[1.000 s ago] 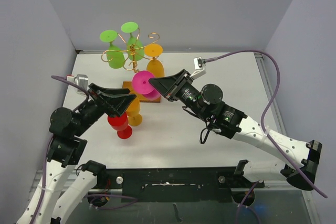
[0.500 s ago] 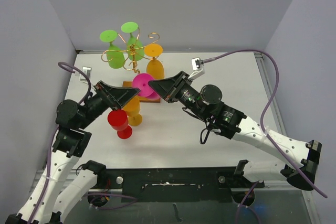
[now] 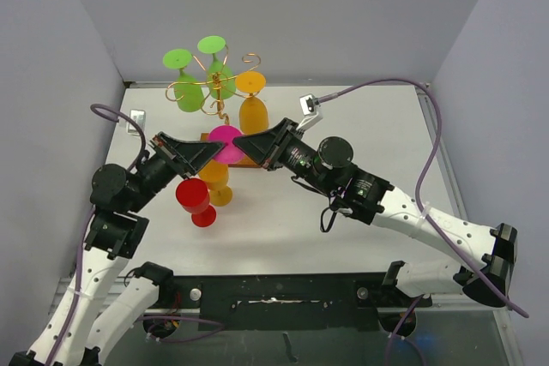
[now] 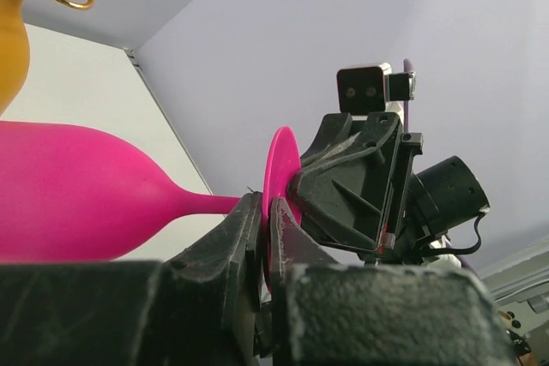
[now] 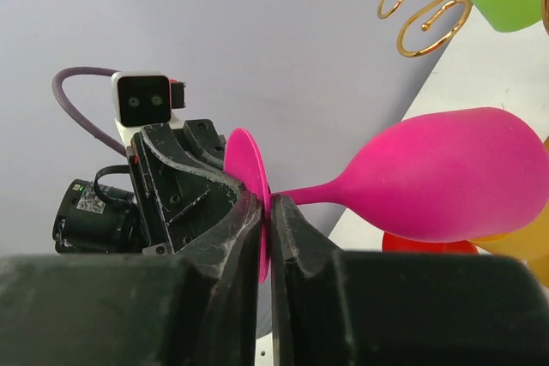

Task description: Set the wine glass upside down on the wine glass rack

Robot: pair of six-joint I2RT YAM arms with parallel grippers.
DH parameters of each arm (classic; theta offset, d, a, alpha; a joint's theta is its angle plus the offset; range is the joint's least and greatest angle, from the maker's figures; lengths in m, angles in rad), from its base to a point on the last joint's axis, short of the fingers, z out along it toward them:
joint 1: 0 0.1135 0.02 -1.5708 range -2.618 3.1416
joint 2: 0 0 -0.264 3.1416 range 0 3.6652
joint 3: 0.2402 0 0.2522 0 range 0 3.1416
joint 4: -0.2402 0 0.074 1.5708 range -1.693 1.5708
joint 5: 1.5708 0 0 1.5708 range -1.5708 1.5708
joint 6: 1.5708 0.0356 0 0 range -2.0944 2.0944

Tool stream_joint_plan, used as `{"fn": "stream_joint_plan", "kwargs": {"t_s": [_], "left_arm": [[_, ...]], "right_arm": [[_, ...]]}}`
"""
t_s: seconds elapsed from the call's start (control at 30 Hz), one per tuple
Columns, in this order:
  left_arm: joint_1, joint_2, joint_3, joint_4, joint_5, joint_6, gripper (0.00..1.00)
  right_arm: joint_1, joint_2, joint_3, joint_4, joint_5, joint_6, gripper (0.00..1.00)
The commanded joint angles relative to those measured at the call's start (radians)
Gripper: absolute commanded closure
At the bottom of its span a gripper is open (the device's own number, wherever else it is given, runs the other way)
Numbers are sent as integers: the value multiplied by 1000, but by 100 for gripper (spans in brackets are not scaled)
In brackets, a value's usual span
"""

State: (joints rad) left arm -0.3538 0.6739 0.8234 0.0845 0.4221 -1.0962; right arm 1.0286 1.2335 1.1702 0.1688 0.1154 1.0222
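Left claw (image 4: 264, 212) and right claw (image 5: 266, 208) pinch the pink wine glass (image 5: 446, 177) foot.

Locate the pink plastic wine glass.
Top view, left of centre: the pink wine glass hangs sideways, foot pinched by left gripper and right gripper, near the gold wire rack.

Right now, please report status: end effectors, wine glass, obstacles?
Both shut on pink wine glass foot: left end effector, right end effector. Not on rack yet. Close by: red glass.

wine glass rack (image 3: 217, 109) close behind, red glass (image 3: 194, 196) near
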Motion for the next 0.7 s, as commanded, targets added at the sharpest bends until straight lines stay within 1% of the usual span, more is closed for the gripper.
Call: {"fn": "stream_joint_plan", "kwargs": {"t_s": [0.0, 0.1, 0.17, 0.2, 0.27, 0.33, 0.4, 0.47, 0.57, 0.67], "left_arm": [[-2, -25, 41, -10, -64, 48, 100], [-2, -28, 78, -71, -116, 72, 100], [-2, -28, 118, -149, -182, 96, 100], [-2, -28, 137, -181, -215, 107, 100], [-2, -31, 175, -256, -305, 120, 100], [-2, -35, 207, -330, -411, 117, 100], [-2, -40, 235, -390, -526, 107, 100], [-2, -43, 250, -432, -607, 92, 100], [-2, -43, 267, -470, -691, 71, 100], [-3, -31, 285, -485, -743, 64, 100]], "right_arm": [[-1, -5, 42, 49, -15, -17, 89], [-1, -14, 41, 34, -3, -16, 66], [-2, -27, 33, 30, 7, -17, 54], [-1, -35, 26, 30, 14, -16, 48], [-1, -58, 9, 29, 32, -17, 41], [-2, -79, -9, 25, 55, -16, 38], [-1, -96, -21, 18, 73, -16, 38], [-1, -111, -30, 7, 86, -15, 38], [-2, -129, -36, -9, 104, -13, 38], [-1, -142, -45, -18, 117, -12, 38]]}}
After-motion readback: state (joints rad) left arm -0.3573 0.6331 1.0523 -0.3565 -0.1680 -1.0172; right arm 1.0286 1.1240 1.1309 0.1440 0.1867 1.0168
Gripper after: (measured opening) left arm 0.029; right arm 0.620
